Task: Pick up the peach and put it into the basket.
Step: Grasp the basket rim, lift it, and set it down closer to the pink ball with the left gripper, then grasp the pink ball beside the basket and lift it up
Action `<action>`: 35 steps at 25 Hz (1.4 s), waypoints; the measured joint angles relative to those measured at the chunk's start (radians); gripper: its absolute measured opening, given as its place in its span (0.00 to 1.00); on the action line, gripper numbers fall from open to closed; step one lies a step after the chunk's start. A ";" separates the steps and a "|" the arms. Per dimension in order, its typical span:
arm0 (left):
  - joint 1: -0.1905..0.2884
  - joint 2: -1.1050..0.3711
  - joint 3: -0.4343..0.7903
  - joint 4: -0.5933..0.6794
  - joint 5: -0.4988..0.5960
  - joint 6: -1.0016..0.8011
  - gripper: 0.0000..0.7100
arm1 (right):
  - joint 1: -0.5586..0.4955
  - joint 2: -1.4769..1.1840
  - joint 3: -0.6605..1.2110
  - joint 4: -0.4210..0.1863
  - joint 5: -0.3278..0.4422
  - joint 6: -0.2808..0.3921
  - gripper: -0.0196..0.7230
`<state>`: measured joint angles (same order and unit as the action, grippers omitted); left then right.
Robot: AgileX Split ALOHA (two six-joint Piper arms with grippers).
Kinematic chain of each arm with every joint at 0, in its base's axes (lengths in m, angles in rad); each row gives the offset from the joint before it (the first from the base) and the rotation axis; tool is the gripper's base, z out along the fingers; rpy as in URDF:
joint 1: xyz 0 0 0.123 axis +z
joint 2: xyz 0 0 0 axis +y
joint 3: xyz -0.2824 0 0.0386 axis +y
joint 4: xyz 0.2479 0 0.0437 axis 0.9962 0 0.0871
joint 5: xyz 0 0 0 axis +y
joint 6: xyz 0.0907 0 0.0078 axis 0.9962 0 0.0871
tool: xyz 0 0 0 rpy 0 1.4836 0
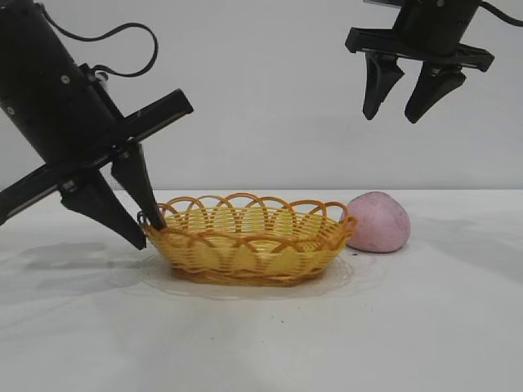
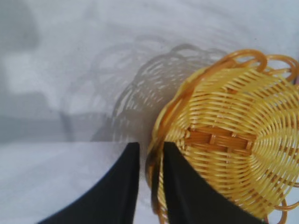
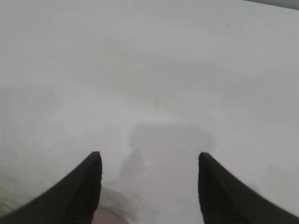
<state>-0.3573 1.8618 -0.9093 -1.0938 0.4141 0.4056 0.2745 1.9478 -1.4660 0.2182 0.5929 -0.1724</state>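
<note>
The left arm's upper body runs out of the exterior view at the top left corner, and the right arm is cut off at the top edge, so only its gripper [image 1: 403, 104] shows, hanging high with its 2 fingers well apart and holding nothing. In the right wrist view only a pale sliver of the peach [image 3: 110, 217] shows at the frame's edge. The left gripper [image 1: 149, 231] is down at the basket's [image 1: 253, 245] left end; its 2 fingers straddle the scalloped rim, 1 inside and 1 outside, with a narrow gap around the wicker, and whether they press it I cannot tell. The basket sits on the white table [image 1: 261, 343], its long axis running left to right. The peach [image 1: 377, 221] rests on the table just beside the basket's right end.
</note>
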 joint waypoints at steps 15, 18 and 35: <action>0.205 -0.198 0.004 0.645 -0.082 0.000 0.57 | 0.000 0.000 0.000 0.000 0.004 0.000 0.60; 0.269 -0.180 -0.009 0.710 -0.073 -0.009 0.57 | 0.000 0.000 0.000 0.000 0.010 0.000 0.60; 0.359 -0.993 0.193 1.139 0.372 -0.401 0.57 | 0.001 0.000 0.000 0.029 0.007 -0.008 0.60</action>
<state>0.0013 0.8684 -0.7159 0.0456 0.7863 0.0042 0.2752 1.9478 -1.4660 0.2469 0.6002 -0.1807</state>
